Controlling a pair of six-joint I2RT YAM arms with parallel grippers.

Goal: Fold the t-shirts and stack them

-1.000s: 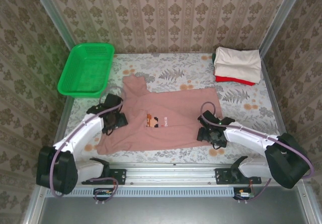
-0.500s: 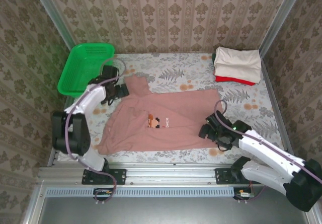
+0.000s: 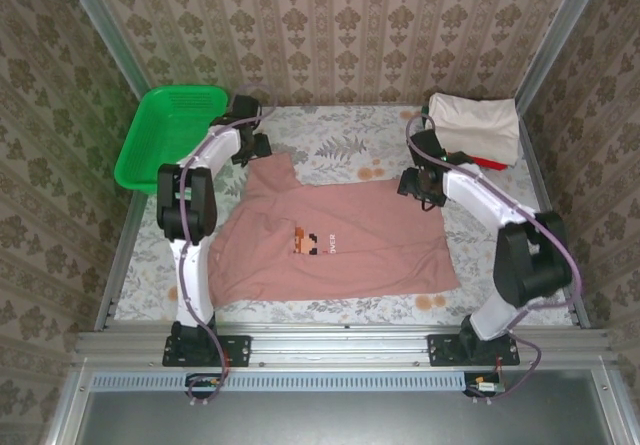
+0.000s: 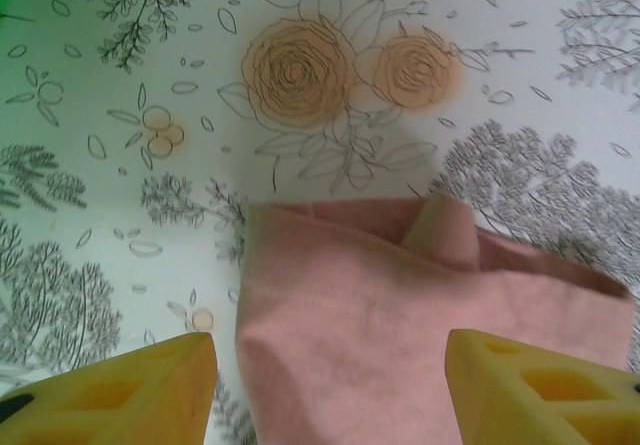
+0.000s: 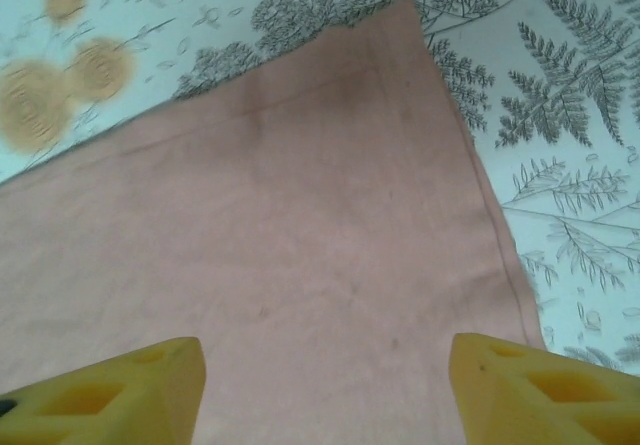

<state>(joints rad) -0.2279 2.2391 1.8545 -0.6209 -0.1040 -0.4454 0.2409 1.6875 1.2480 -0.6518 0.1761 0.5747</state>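
With left gripper [image 4: 330, 390] and right gripper [image 5: 325, 390] open over corners of the pink t-shirt [image 3: 340, 240] toward the far edge of the table [image 3: 345, 130], lower together and pinch evenly.

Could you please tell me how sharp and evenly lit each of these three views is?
Top external: evenly lit and sharp, the pink t-shirt crisp, with no glare. Left wrist: a green tint in the upper left corner, and the yellow fingertips slightly soft. Right wrist: the tablecloth flowers at upper left are blurred; the shirt hem is clearer.
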